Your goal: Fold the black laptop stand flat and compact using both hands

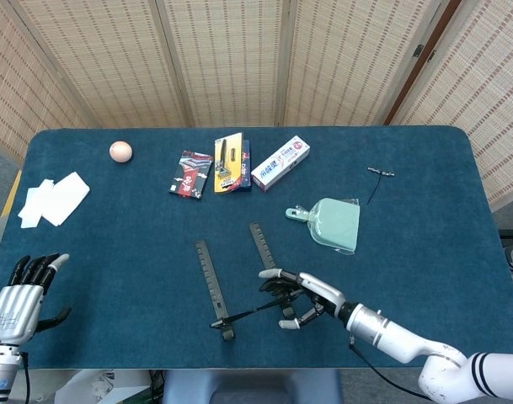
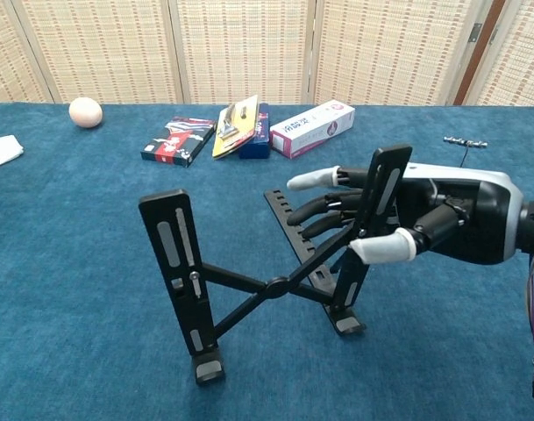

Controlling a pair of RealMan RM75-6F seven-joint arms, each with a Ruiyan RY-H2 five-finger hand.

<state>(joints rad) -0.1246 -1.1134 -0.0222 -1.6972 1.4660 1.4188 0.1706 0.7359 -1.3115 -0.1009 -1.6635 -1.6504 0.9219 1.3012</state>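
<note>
Stand (image 2: 275,281) is set upright, unfolded, mid-table near the front edge. Its right upright is gripped by the right hand (image 2: 407,224), thumb in front, fingers behind. Left hand (image 1: 20,295) is held open, empty, at the left edge.

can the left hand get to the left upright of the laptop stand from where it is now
Probably yes. The left hand hovers open at the table's near left edge, and only bare blue cloth lies between it and the laptop stand. The right hand is busy at the other upright, out of its path.
</note>
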